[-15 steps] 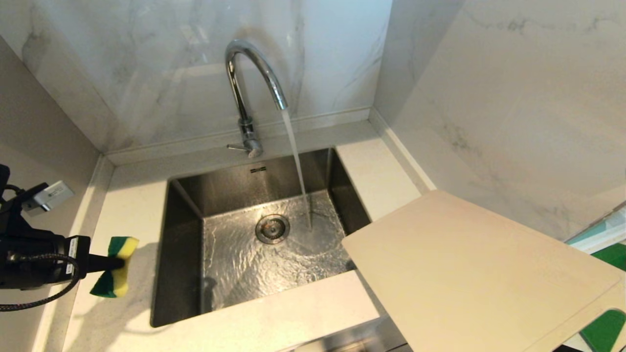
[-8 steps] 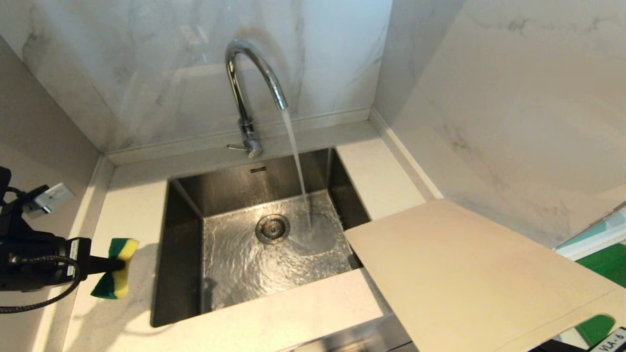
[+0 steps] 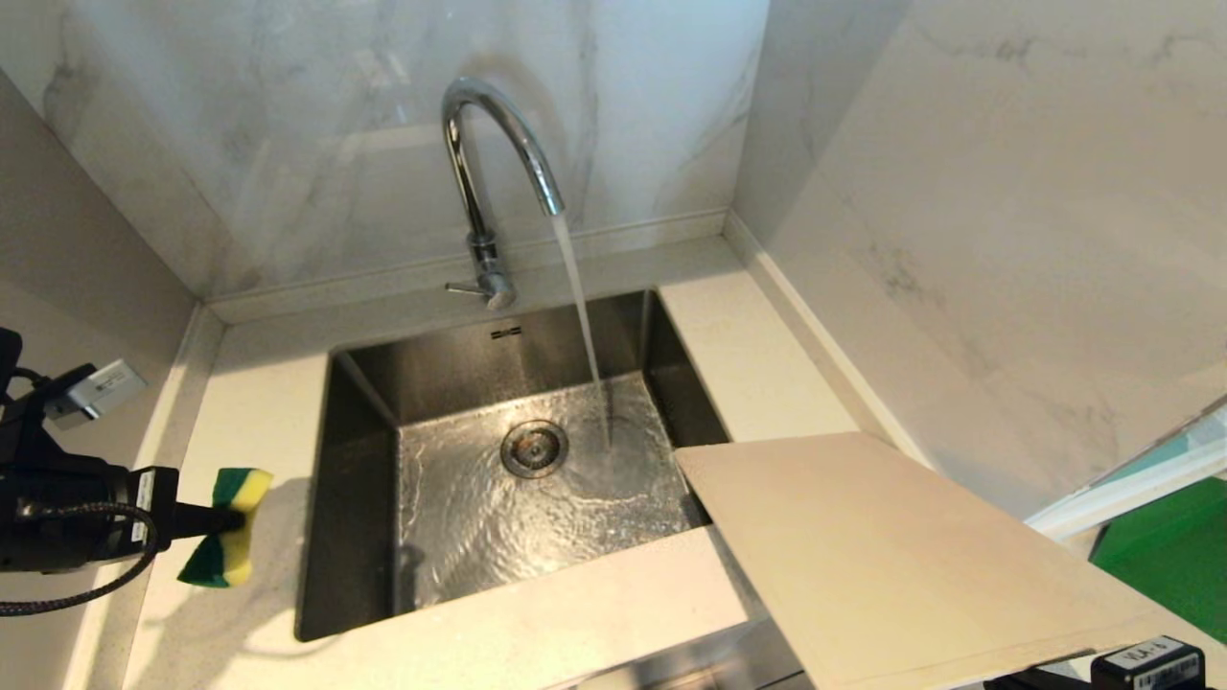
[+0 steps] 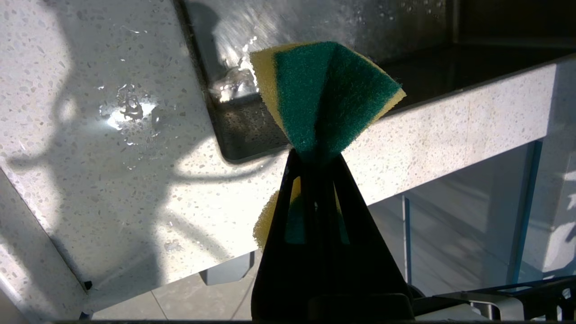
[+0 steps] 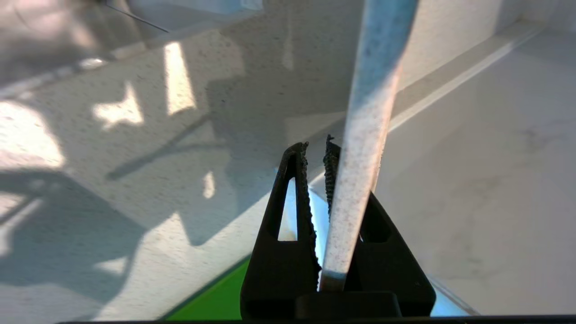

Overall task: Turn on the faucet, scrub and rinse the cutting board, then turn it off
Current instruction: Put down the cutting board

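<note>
Water runs from the chrome faucet into the sink; its small lever points left. The beige cutting board hangs over the counter's front right, and one corner reaches over the basin. My right gripper is shut on the board's edge, mostly below the head view's lower right corner. Left of the sink, above the counter, my left gripper is shut on a pinched yellow and green sponge, which also shows in the left wrist view.
Marble walls close in the back and right of the speckled counter. The drain sits mid-basin under rippling water. A bright green flat thing lies beyond the board at the right.
The board has rolled flatter in the right gripper: its far edge has dropped and more wall and green surface show behind it. The left gripper and sponge have kept still.
</note>
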Motion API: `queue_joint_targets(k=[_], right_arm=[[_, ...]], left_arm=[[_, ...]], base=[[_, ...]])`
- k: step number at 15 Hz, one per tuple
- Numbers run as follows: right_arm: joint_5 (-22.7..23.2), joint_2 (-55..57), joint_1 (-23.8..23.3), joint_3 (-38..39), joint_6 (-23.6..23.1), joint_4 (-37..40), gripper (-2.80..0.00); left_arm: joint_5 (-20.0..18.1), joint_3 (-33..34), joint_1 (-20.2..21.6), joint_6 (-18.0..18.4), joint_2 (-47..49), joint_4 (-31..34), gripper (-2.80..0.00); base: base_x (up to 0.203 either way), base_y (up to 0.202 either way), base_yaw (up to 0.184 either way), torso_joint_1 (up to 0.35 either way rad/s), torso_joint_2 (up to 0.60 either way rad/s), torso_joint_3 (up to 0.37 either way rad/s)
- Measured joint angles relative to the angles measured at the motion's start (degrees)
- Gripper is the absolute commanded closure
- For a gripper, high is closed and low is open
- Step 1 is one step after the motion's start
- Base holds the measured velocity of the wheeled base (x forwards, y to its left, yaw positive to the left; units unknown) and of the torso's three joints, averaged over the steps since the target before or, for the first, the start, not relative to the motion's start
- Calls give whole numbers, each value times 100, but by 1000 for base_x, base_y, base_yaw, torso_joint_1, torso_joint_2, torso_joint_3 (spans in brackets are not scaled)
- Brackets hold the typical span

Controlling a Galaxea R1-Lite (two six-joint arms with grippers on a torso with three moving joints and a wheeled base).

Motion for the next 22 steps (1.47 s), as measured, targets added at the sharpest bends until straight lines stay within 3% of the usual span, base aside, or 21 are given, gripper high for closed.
queue_joint_targets(k=[5,12,22], right_arm=[[247,246,-35,208,569,4,0],[328,594,-73,572,585,17,0],[405,1562,-259,485,580,-13,0]], left_arm=[[1,-5,0,-12,-5,-1,0],[4,-5,0,-82,-5,0,0],[-8,0,0,-104,5,-53,0]], base=[[0,0,0,0,0,0],[0,0,0,0,0,0],[0,0,0,0,0,0]])
